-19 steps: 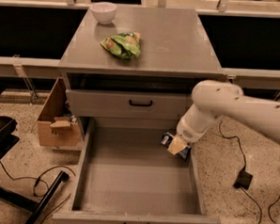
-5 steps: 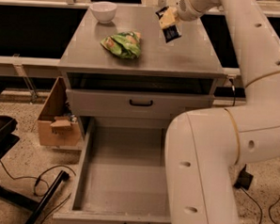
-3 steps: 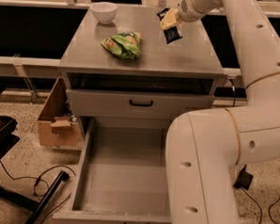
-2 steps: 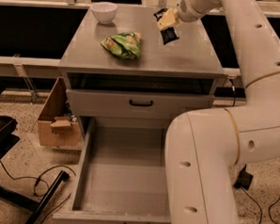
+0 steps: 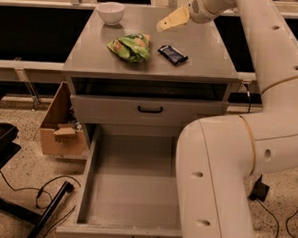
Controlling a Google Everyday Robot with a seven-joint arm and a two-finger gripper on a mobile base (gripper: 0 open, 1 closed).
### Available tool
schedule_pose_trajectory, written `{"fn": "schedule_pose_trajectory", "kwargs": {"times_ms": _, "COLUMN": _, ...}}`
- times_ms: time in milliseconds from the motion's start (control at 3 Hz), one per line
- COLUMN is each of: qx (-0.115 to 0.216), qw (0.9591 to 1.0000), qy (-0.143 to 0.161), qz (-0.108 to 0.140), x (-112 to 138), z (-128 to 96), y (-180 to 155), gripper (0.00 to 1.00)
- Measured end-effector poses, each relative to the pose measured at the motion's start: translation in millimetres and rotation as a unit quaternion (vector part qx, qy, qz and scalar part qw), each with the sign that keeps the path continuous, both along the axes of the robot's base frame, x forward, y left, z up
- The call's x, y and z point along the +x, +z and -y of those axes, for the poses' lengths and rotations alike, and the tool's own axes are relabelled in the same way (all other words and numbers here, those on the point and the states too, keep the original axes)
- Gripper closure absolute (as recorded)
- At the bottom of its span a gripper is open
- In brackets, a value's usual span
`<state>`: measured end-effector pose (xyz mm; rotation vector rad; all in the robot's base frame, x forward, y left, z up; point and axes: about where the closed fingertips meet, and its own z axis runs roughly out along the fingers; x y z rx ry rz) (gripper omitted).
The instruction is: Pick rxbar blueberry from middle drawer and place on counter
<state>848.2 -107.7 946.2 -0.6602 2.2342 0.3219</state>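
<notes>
You can take the task as essentially done: the rxbar blueberry (image 5: 173, 54) lies flat on the counter (image 5: 207, 54), just beside the green chip bag (image 5: 130, 46), and the middle drawer (image 5: 130, 185) stands pulled out. The gripper (image 5: 165, 24) hovers above the bar and carries nothing; you cannot tell its width. No wrapper writing is legible.

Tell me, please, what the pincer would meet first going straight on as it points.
Probably the green chip bag: the pincer, over the back of the counter, points down toward it; depth is unclear.
</notes>
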Motion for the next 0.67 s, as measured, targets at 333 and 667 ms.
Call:
{"fn": "schedule_pose_trajectory", "kwargs": {"times_ms": 333, "qx": 0.026, "qw": 0.9993, "qy": -0.003, "qz": 0.027, "x": -5.8, "z": 15.6, "y": 27.2, "gripper": 0.00}}
{"fn": "schedule_pose_trajectory", "kwargs": {"times_ms": 667, "qx": 0.036, "qw": 0.9966, "qy": -0.059, "qz": 0.046, "x": -21.8, "z": 74.2, "y": 61.3, "gripper": 0.00}}
